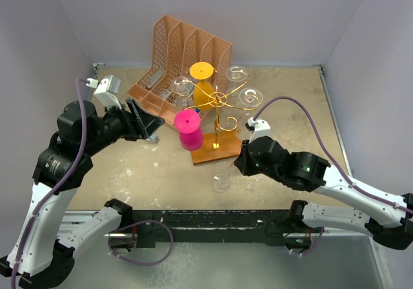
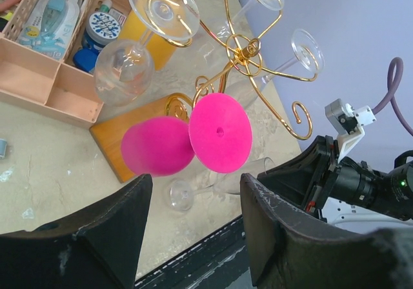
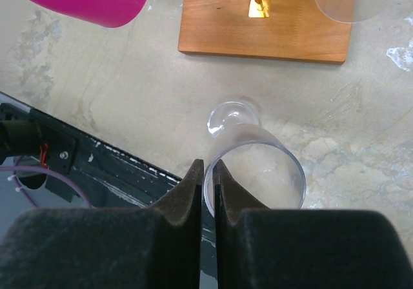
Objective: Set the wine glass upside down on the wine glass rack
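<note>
A clear wine glass (image 1: 222, 182) is upright in front of the rack's wooden base (image 1: 216, 149). In the right wrist view my right gripper (image 3: 208, 173) is shut on the rim of the glass's bowl (image 3: 258, 173), with one finger inside and one outside. The gold wire wine glass rack (image 1: 218, 99) stands behind it, with several glasses hanging upside down from its arms. My left gripper (image 1: 152, 125) hovers open to the left of the rack. Nothing is between its fingers (image 2: 277, 231).
A pink glass (image 1: 188, 129), a yellow glass (image 1: 202, 76) and clear glasses (image 1: 250, 97) hang on the rack. A peach slotted organizer (image 1: 174, 50) holding small items stands at the back left. The black table rail (image 1: 213, 221) runs in front of the upright glass.
</note>
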You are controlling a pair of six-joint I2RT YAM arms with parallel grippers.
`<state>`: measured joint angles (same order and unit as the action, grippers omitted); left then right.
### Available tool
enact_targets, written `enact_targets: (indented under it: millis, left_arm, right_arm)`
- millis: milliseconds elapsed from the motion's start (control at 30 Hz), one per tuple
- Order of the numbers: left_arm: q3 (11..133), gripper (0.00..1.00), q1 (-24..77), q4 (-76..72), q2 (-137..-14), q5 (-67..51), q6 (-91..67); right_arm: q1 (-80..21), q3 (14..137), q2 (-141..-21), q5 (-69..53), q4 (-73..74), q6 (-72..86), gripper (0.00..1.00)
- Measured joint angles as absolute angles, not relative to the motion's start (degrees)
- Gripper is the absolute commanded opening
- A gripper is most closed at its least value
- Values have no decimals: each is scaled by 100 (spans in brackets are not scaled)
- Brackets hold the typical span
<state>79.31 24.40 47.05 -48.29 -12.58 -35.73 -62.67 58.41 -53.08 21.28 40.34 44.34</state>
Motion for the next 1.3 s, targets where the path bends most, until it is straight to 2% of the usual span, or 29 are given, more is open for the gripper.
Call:
enact_targets:
  millis: [367,867,1300]
  left_arm:
    - [7968,54,2440,4873,-4729,-954,-3573]
    - [8659,55,2440,4838,-3787,963,-3669]
    - [9338,55,2440,4375,-3651,1116,-3999]
  right_arm:
    - [-6267,5841,-4934,1483,3122,4082,0]
    - [-6267,5743,-4480,390,132,3802,0]
    - [-6267,5594,-4550,670,-2344,4254,0]
